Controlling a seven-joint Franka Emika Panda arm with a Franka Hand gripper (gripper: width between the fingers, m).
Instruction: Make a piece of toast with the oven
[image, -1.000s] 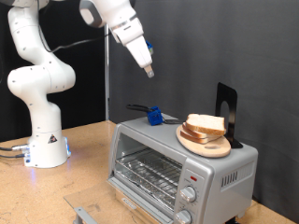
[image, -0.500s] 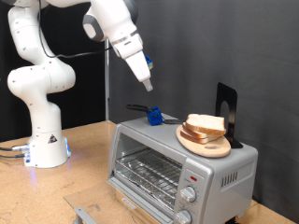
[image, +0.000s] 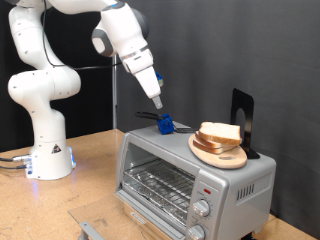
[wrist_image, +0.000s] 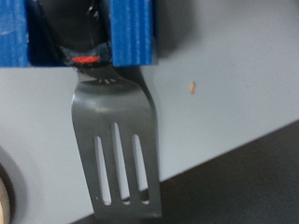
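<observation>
The silver oven stands at the exterior view's lower right, its wire rack showing at the front. On its top a round wooden plate carries the piece of toast, stacked on a second slice. My gripper hangs just above a blue holder at the back left of the oven top, with nothing between its fingers. A metal slotted spatula sticks out of the blue holder in the wrist view and lies flat on the grey oven top. My fingers do not show there.
A black upright stand rises behind the plate. The oven has two round knobs and a red light at its right front. The robot base stands on the wooden table at the left. A grey flap lies low in front.
My gripper has come down from high above the oven to just over the blue holder. Toast, plate and oven have not moved.
</observation>
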